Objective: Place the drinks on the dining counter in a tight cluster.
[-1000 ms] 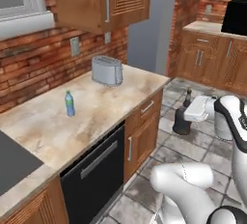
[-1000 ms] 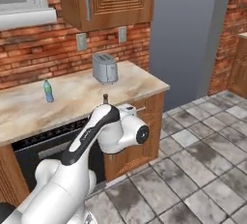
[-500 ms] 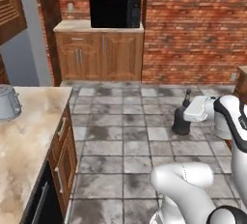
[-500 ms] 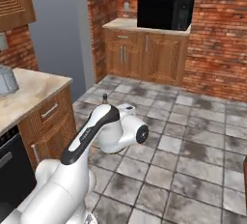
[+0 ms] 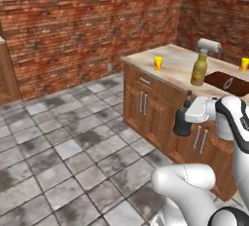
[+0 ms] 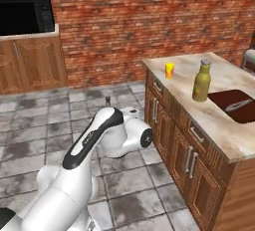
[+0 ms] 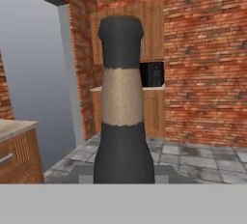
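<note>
Gripper [image 5: 183, 122] is clamped on the black bottle [image 5: 183, 120], carried upright above the floor, in front of the counter's cabinet fronts. In the hand view the bottle [image 7: 122, 107] stands straight up between the fingers, neck and tan band uppermost.

Left to right along the counter [image 5: 175, 66] in the left base view: a yellow cup [image 5: 158, 63] near the left corner, the olive bottle [image 5: 199, 68] upright further in, a dark-brown board just beside it, a second yellow cup [image 5: 244, 65] at the far right.

Key relation: the olive bottle lies up and to the right of the carried bottle, across the counter edge, its long axis vertical like that of the held one. In my judgement the load must rise above the countertop before going in.

Obstructions: counter edge and cabinet fronts directly ahead; the dark-brown board beside the olive bottle limits set-down room on that side. The right base view shows bare marble [image 6: 185, 78] between cup [image 6: 170, 69] and olive bottle [image 6: 201, 81].
</note>
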